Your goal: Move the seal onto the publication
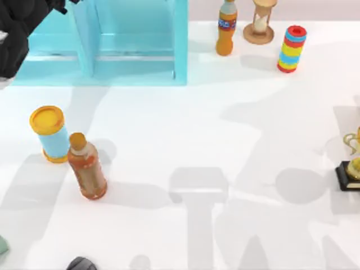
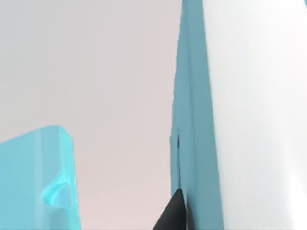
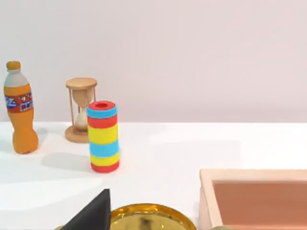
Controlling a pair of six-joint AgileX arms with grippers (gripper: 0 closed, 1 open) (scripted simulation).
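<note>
Top view, near to far: a dark rounded object (image 1: 81,263) sits at the near edge. Beyond it a brown bottle (image 1: 87,167) stands near a yellow-lidded canister (image 1: 49,134) on the left, and a gold trophy (image 1: 351,163) stands at the right edge. At the far side are the light blue shelf unit (image 1: 132,42), an orange soda bottle (image 1: 226,28), an hourglass (image 1: 261,22) and a striped cylinder (image 1: 291,49). Where the seal and the publication lie cannot be told, nor how the seal looks or which arm is nearer. The left gripper (image 2: 171,214) hangs at the shelf's far left corner, and the right gripper (image 3: 93,214) hangs near the trophy, facing the cylinder. Whether either is released or clenched cannot be told.
</note>
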